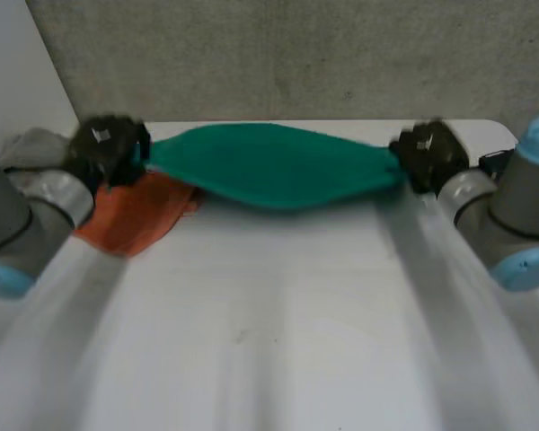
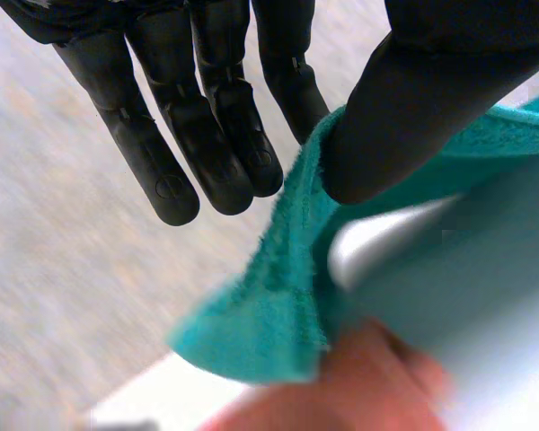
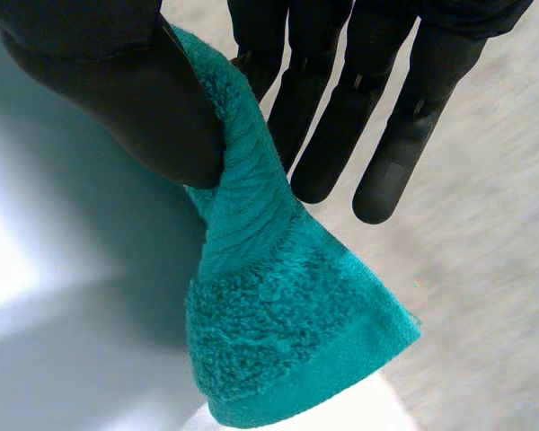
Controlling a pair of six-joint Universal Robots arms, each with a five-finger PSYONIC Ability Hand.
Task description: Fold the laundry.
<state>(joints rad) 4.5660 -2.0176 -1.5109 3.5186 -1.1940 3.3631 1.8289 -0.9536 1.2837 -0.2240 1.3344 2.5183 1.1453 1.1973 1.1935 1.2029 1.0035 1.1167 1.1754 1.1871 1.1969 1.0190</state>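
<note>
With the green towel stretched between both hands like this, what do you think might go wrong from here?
1. The left hand and right hand each pinch just a small end of the green towel under the thumb, with the other fingers straight, so an end might slip free.
2. The orange cloth lies just below the towel's left end. Laying the towel down there could cover it or drag it along.
</note>
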